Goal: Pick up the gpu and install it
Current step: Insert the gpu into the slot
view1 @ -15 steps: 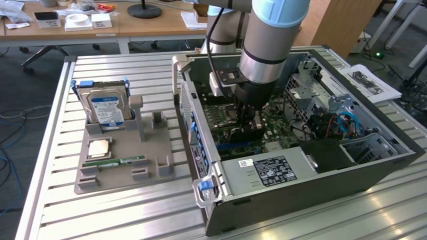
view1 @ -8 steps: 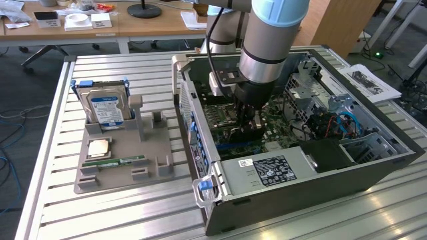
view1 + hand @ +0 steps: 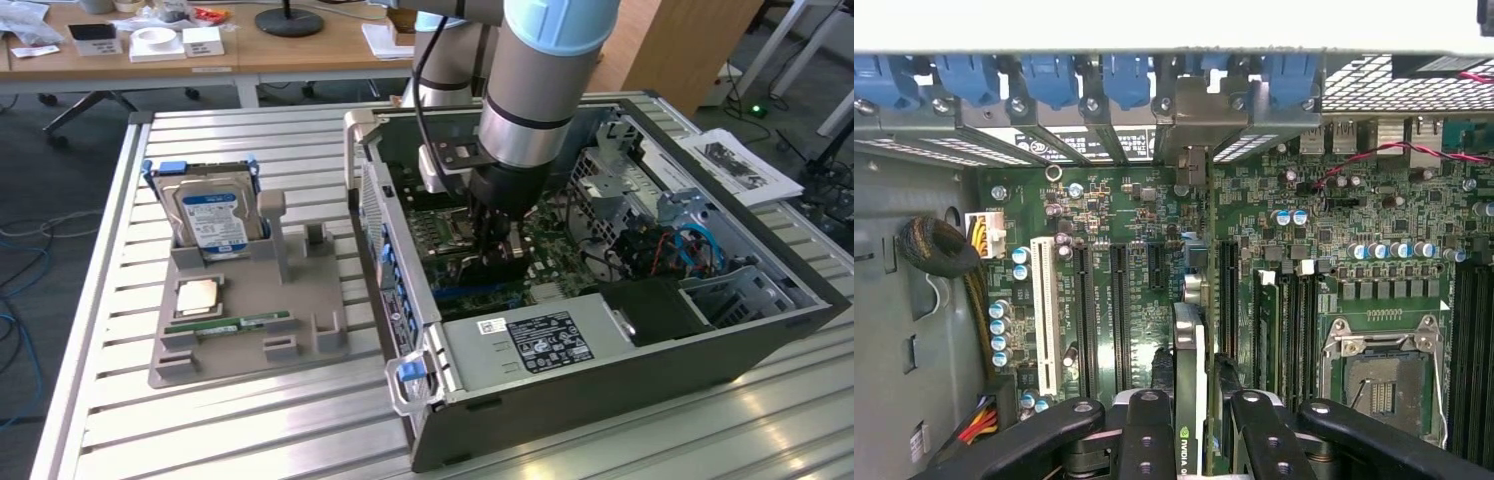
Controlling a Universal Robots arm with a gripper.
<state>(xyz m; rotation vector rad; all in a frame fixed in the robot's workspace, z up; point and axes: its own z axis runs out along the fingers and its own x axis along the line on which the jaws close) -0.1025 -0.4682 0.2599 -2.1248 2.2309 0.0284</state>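
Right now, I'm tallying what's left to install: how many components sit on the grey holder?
3 on the grey holder: hard drive upright at the far end, CPU flat in the middle, memory stick lying nearest the camera. None looks hidden.

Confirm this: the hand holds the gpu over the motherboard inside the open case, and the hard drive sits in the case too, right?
Not quite. The exterior view shows the hard drive standing in the grey holder outside the case. The hand does hold the gpu over the motherboard inside the case.
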